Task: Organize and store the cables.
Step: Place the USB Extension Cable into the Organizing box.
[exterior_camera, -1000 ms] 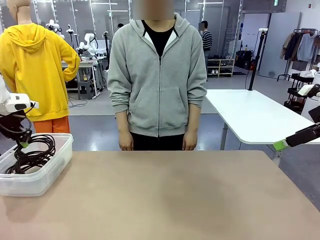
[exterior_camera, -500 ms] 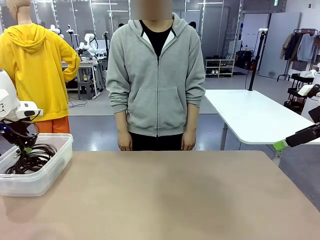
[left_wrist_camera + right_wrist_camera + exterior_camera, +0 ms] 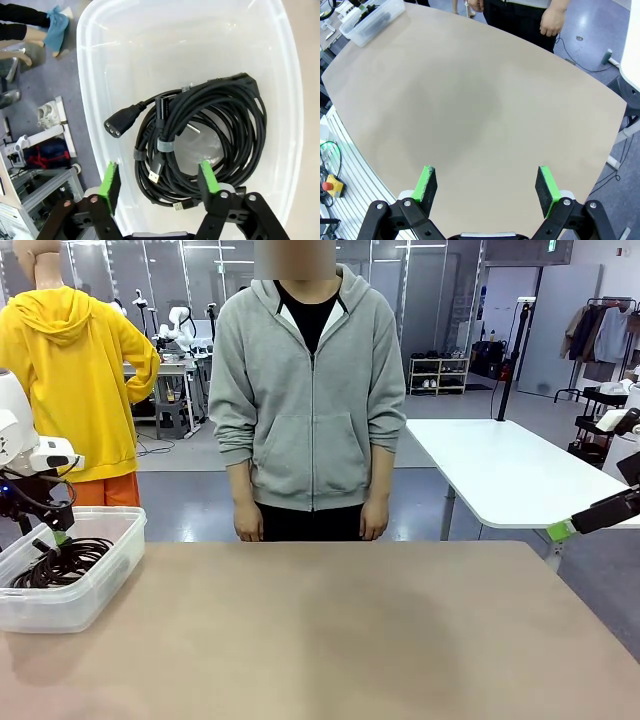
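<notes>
The coiled thin black cables (image 3: 200, 135) are lying stored in the clear plastic bin (image 3: 100, 65), seemingly finishing the task, while the left gripper (image 3: 159, 184) is hovering above, fingers apart and empty.

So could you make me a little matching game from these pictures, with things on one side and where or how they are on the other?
Things:
1. cables
2. left gripper
3. right gripper
4. person's hands

Places or states:
A. open above the bare tabletop
B. hanging at the table's far edge
C. coiled inside the clear bin
D. open above the bin

Pairs: 1-C, 2-D, 3-A, 4-B
</notes>
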Controlling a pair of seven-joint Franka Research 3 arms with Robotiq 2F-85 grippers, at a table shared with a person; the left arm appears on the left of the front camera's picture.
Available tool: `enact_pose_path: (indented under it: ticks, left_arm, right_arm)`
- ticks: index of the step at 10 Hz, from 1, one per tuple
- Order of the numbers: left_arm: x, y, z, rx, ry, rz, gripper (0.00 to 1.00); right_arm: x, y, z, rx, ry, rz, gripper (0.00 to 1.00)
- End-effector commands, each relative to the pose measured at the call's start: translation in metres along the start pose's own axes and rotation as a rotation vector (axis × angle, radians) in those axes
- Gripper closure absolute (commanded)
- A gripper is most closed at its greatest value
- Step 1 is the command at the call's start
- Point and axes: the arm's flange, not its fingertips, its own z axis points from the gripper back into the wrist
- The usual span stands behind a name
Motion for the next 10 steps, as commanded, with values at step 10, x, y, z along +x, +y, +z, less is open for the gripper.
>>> enact_pose_path:
  ticks: [10]
  left_arm:
    - [-0.002, -0.003, 0.01, -0.003, 0.0, -0.003, 0.0]
  right_arm:
    - [0.001, 0.0, -0.001, -0.009, -0.005, -0.014, 0.0]
